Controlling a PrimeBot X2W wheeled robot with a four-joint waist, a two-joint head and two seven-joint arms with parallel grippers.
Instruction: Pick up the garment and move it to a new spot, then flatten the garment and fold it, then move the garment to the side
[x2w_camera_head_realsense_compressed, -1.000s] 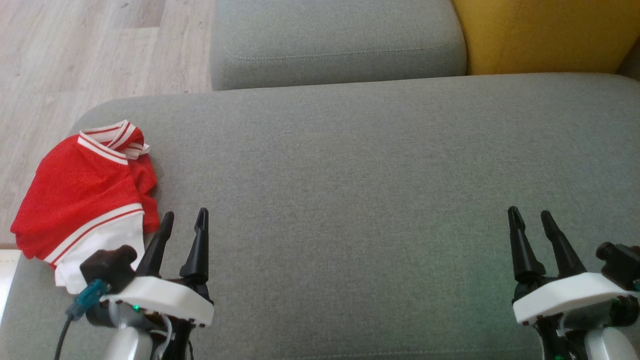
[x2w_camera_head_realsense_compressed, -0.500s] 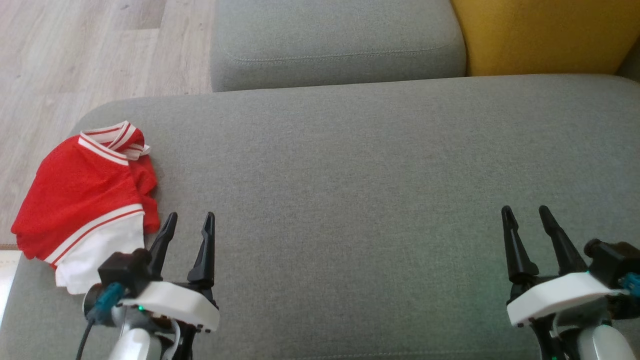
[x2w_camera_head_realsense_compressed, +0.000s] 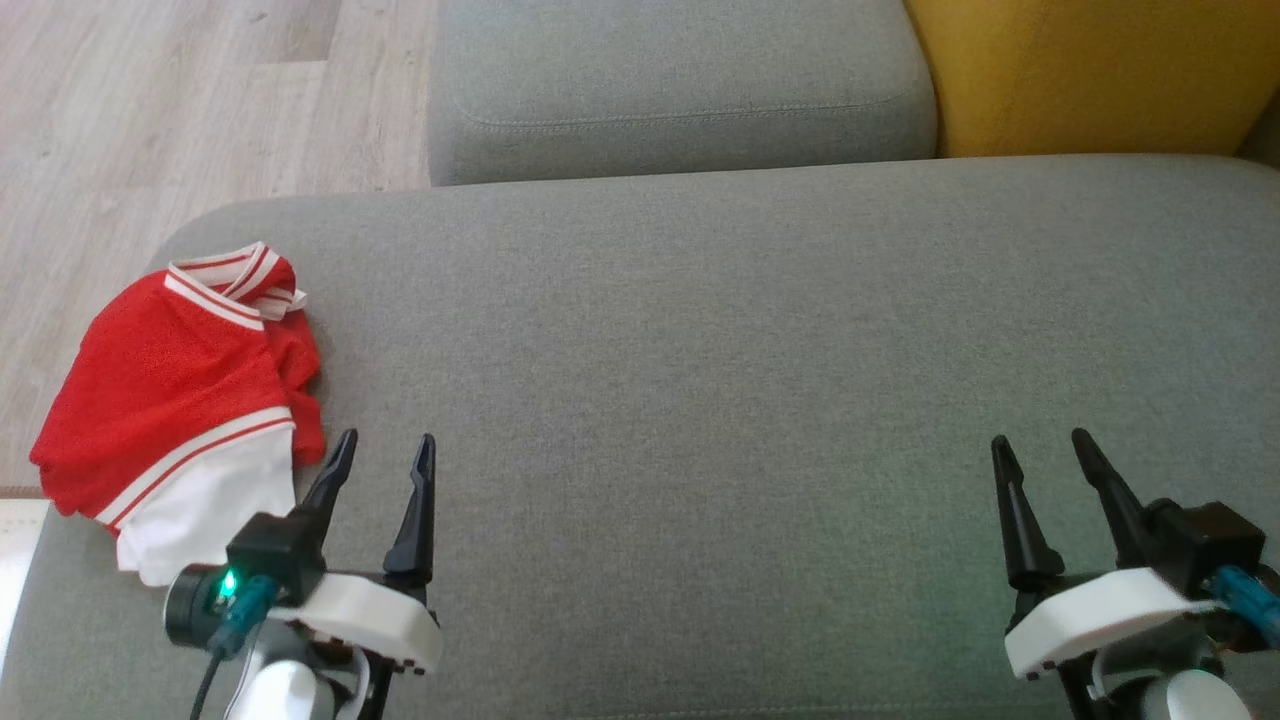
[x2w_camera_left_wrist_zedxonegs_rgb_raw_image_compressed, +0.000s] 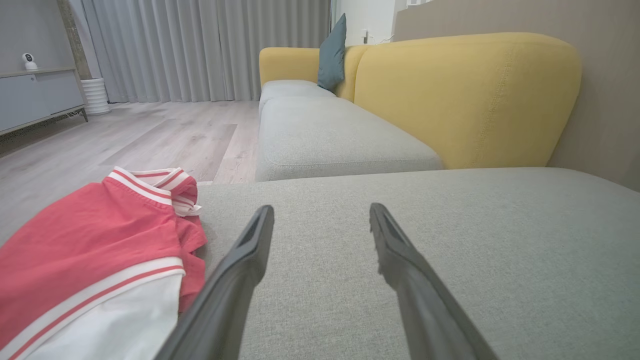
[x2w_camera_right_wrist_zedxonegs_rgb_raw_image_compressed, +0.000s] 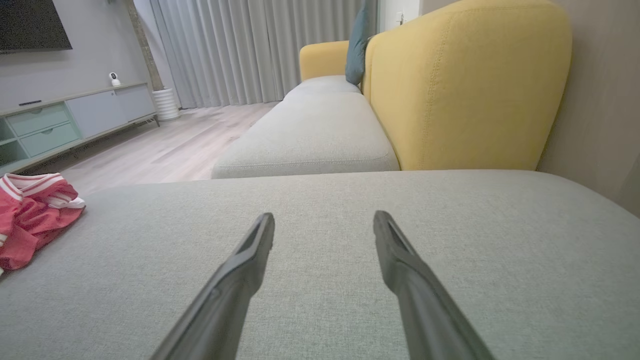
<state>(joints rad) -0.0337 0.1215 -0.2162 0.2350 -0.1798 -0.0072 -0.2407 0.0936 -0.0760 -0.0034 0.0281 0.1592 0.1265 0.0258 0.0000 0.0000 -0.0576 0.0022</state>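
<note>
Just beside the wide-open left pincer, a bunched red-and-white shirt lies on the grey sofa; right pincer equally wide

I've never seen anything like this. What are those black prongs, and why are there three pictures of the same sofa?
This is a two-armed robot. The black prongs are the fingers of its left hand and right hand. One picture comes from a camera on its head, looking down. The other two come from cameras on its wrists, each looking along that hand's fingers. On the grey sofa seat lies a bunched red and white garment, close to the left hand. Both hands are open and hold nothing.
</note>
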